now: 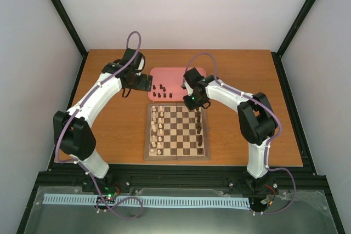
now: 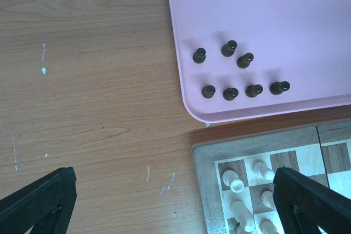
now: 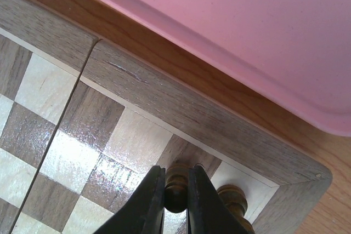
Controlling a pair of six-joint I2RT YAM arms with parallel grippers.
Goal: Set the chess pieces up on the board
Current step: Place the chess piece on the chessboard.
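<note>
- Leftward, our left gripper (image 2: pixel 174 184) hangs with its jaws spread wide, gripping nothing; seven dark chess pieces (image 2: pixel 231 93) stand on the pink tray (image 2: pixel 263 4) at its one o'clock.
- Our right gripper (image 3: pixel 175 190) is clenched on a dark piece (image 3: pixel 176 172) near a corner of the board (image 3: pixel 164 102); a second piece (image 3: pixel 233 197) stands at its three o'clock.

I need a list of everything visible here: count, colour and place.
table: one, brown wood, under everything.
tray: one, pink, beyond the board.
board: one, brown checks, mid-table.
dark pieces: seven on the tray, more along the board's right side.
white pieces: count unclear, cream, board's left side.
left fingers: two, black, open above the table.
right fingers: two, black, shut on one dark piece at the board's far right corner.
</note>
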